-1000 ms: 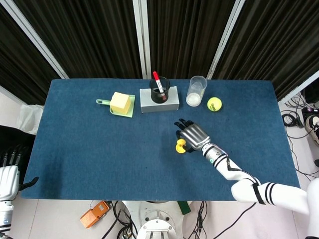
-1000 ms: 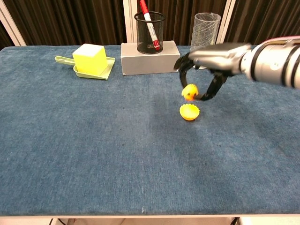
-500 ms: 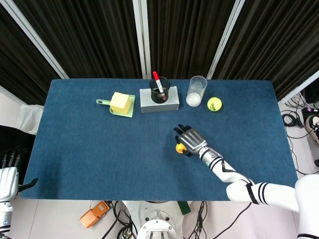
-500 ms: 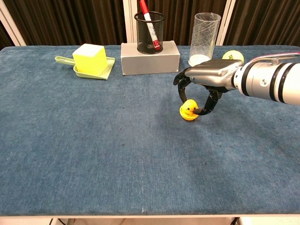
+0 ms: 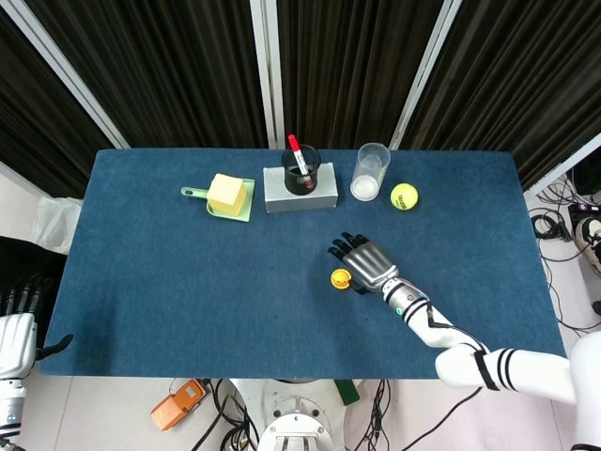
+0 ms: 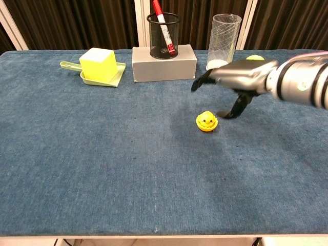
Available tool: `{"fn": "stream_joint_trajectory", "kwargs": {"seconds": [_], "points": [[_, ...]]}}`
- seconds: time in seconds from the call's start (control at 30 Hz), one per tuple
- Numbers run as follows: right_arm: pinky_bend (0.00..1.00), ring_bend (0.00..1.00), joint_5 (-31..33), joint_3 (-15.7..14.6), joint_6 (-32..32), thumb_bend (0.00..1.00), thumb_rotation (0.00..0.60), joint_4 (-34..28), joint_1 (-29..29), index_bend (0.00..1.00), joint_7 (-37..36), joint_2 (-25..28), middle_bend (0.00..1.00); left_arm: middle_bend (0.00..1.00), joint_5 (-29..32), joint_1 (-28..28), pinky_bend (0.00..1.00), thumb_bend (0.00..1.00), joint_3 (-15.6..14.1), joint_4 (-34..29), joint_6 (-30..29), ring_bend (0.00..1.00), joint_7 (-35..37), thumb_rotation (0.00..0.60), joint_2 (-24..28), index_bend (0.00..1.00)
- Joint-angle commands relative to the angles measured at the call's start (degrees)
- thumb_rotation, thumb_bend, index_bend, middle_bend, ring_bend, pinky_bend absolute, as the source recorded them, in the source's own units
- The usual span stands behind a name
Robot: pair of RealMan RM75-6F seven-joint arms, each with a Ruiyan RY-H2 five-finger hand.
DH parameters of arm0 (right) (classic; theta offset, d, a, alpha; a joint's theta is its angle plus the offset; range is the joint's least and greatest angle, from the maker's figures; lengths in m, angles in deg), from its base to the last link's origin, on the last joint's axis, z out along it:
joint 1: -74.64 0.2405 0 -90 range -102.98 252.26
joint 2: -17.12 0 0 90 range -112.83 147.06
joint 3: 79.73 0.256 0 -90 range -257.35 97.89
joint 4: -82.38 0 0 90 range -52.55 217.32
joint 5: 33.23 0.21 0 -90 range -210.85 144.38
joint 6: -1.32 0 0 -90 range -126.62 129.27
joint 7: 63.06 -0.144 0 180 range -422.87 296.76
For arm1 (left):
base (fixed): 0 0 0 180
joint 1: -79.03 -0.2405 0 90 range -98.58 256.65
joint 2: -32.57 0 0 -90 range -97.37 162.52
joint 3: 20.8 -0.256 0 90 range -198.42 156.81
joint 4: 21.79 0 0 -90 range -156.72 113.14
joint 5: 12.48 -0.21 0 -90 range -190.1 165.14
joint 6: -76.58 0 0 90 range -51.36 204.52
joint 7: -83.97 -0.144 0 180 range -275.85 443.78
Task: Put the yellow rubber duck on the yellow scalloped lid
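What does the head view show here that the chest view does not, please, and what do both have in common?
Only the head view shows the left hand, idle beside the table's near-left corner, the floor with an orange device, and the tennis ball in full. Only the chest view shows the duck's face and that the yellow rubber duck sits on the yellow scalloped lid, apart from the fingers. Both show the right hand open beside the duck, the pen cup on its grey box, the clear cup and the yellow block in its green scoop.
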Motion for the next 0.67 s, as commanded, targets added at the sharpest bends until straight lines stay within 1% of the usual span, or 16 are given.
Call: {"fn": "stream_joint_trajectory", "kwargs": {"seconds": [0.03, 0.13, 0.2, 0.33, 0.4, 0.5, 0.57, 0.67], "points": [[0.19, 0.07, -1.9, 0.42, 6.24, 0.52, 0.6, -3.39, -3.68, 0.18, -1.6, 4.97, 0.16, 0.05, -0.07, 0.25, 0.01, 0.06, 0.17, -0.09, 0.18, 0.02, 0.04, 0.6, 0.11, 0.12], [0.19, 0.07, -4.22, -0.55, 15.26, 0.5, 0.6, -7.06, -9.18, 0.17, -1.46, 10.57, 0.16, 0.05, -0.21, 0.65, 0.01, 0.06, 0.45, -0.07, 0.36, 0.02, 0.2, 0.6, 0.09, 0.12], [0.19, 0.07, -5.6, -1.27, 19.93, 0.47, 0.6, -8.91, -12.47, 0.15, -2.27, 13.27, 0.16, 0.05, -0.28, 0.87, 0.01, 0.06, 0.57, -0.05, 0.5, 0.02, 0.23, 0.6, 0.03, 0.12], [0.19, 0.04, -9.39, -3.7, 29.92, 0.43, 0.6, -11.83, -20.74, 0.08, -6.57, 18.17, 0.12, 0.05, -0.55, 1.34, 0.01, 0.06, 0.75, -0.17, 0.69, 0.02, 0.09, 0.6, -0.09, 0.12], [0.18, 0.03, -11.05, -4.93, 33.93, 0.41, 0.6, -11.99, -24.28, 0.03, -8.31, 19.24, 0.09, 0.05, -0.59, 1.48, 0.01, 0.06, 0.83, -0.33, 0.72, 0.02, -0.04, 0.6, -0.11, 0.12], [0.16, 0.02, -13.74, -6.83, 39.4, 0.41, 0.6, -11.74, -29.56, 0.0, -11.7, 19.77, 0.07, 0.05, -0.45, 1.78, 0.01, 0.06, 1.03, -0.62, 0.96, 0.02, -0.33, 0.6, -0.07, 0.12], [0.16, 0.02, -15.54, -7.92, 41.93, 0.41, 0.6, -10.95, -32.5, 0.0, -14.48, 19.64, 0.06, 0.05, -0.5, 2.02, 0.01, 0.06, 1.15, -0.91, 1.07, 0.02, -0.6, 0.6, 0.04, 0.12], [0.15, 0.02, -17.29, -8.62, 43.36, 0.41, 0.6, -9.91, -35.01, 0.0, -17.42, 19.2, 0.06, 0.05, -0.63, 2.27, 0.01, 0.06, 1.34, -1.32, 0.93, 0.02, -1.02, 0.6, 0.1, 0.12]]}}
